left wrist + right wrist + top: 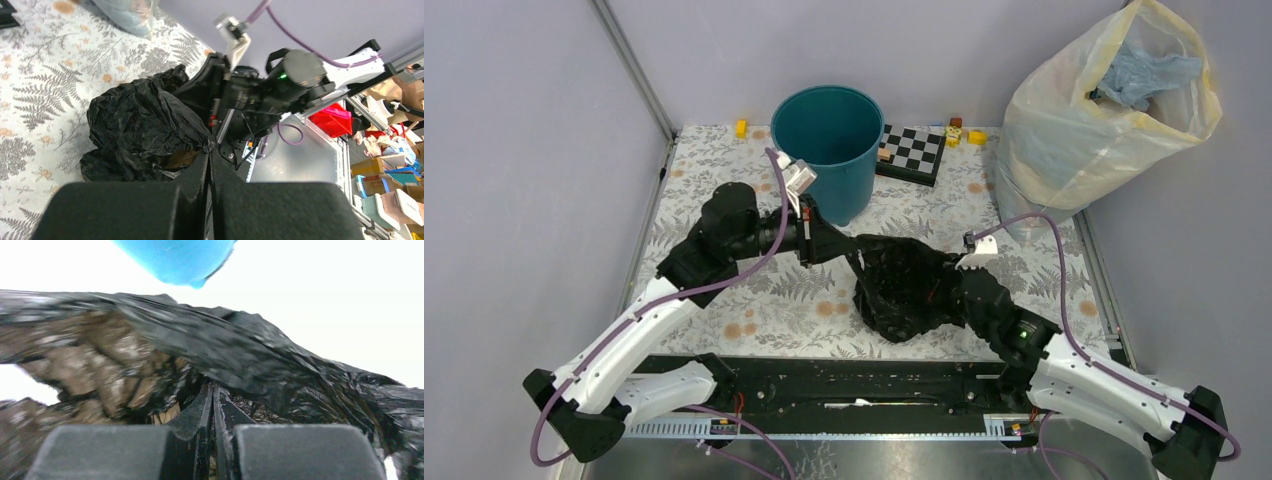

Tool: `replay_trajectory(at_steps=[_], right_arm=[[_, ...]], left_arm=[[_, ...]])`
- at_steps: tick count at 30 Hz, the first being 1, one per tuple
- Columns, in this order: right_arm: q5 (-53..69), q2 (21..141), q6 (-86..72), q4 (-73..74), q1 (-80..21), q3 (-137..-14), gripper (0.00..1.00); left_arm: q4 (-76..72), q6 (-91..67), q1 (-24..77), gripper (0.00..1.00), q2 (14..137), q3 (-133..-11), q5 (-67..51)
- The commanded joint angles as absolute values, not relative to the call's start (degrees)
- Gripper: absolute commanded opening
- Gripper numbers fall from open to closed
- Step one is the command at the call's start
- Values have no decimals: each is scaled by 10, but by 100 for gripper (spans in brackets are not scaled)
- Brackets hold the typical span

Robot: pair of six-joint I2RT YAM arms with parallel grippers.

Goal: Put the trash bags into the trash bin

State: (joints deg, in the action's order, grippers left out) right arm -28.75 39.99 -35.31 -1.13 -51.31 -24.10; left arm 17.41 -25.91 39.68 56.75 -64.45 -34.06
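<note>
The crumpled glossy black plastic trash bag (902,295) is held up over the fern-patterned bench (774,300), with the left hand (854,252) pinching its far-left edge, fingers pressed together on the film, and the right hand (940,290) clamping a fold on its right side. The round teal plastic bin (829,150) is standing upright beyond the left hand, a black-and-white checkerboard (911,152) just right of it and a translucent yellowish sack (1104,110) at the far right.

The trash bin (849,175) gapes open above; chessboard (912,152) just beside it; trash bags (904,285) block the near centre.
</note>
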Motion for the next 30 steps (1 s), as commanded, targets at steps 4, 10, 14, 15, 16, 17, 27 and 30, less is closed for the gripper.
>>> replay_trajectory(at_steps=[4,10,14,15,16,17,27,30], right_arm=[[-48,394,-230,-15,-511,-307,15],[118,418,-228,-59,-511,-337,25],[208,442,-237,-99,-512,-347,28],[223,446,-237,-107,-511,-348,29],[235,448,-238,-113,-511,-348,31],[242,450,-239,-118,-511,-346,33],[259,455,-235,-120,-511,-344,43],[209,452,-218,-85,-512,-350,45]], left_arm=[[123,-255,397,0,583,-574,-271],[95,-265,399,0,601,-524,-204],[77,-265,399,0,607,-514,-236],[70,-265,399,0,605,-509,-247],[66,-265,399,0,603,-505,-254],[61,-266,399,0,602,-500,-259],[50,-268,400,0,584,-477,-277],[49,-271,400,0,580,-474,-276]])
